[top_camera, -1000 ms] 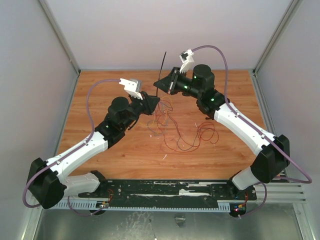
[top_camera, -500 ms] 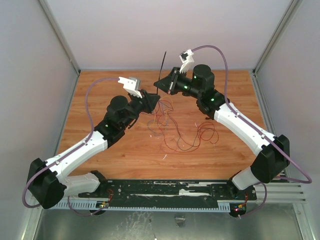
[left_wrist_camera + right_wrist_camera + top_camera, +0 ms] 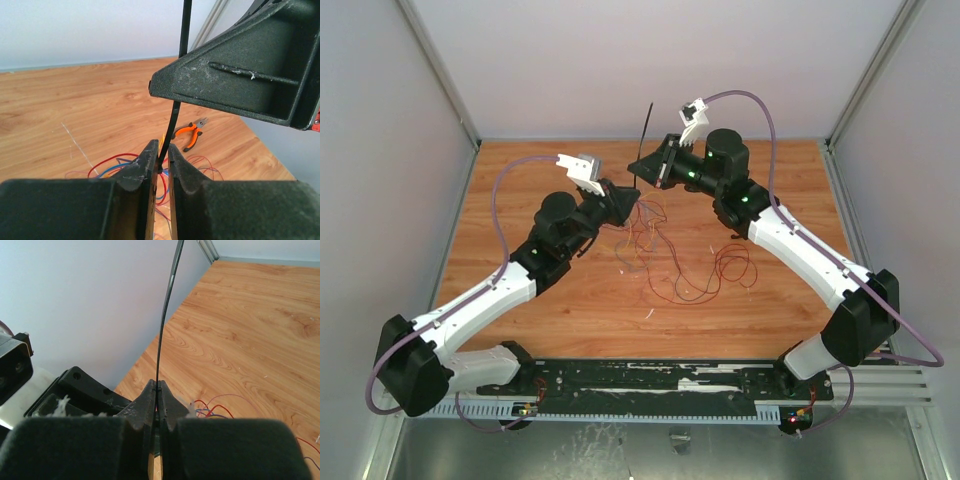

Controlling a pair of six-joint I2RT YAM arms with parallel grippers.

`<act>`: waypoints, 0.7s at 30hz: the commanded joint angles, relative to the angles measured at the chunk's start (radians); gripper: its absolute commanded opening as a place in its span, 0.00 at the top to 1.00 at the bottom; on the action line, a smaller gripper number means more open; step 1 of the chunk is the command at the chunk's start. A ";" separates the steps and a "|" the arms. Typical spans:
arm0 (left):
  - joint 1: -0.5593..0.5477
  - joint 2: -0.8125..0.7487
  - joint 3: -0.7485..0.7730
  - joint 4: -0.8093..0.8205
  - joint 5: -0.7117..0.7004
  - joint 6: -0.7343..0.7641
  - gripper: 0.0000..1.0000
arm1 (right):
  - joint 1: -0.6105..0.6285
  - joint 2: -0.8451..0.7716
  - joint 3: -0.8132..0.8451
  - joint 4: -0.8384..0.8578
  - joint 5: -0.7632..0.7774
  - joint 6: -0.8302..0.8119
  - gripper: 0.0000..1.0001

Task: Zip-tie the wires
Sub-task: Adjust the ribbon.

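Note:
The zip tie stands nearly upright above the table's far middle, with my right gripper shut on it low down. In the right wrist view the black strip rises from the pinched jaws. My left gripper sits just below and to the left. Its jaws stand a narrow gap apart, open around the strip's lower end, which lies against the left finger. The wires lie in loose red and dark loops on the wood beneath both grippers, and show behind the jaws.
Orange-handled pliers lie on the wood beyond the wires. The wooden table is closed in by pale walls at left, right and back. The lilac arm cables arch over both arms.
The left jaws have narrowed a little around the zip tie's lower end, and the left gripper has edged slightly toward it. The right arm holds still.

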 commanded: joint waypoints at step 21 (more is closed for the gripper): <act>0.003 0.016 -0.057 0.039 0.003 0.005 0.85 | 0.005 -0.028 0.046 0.031 0.030 0.000 1.00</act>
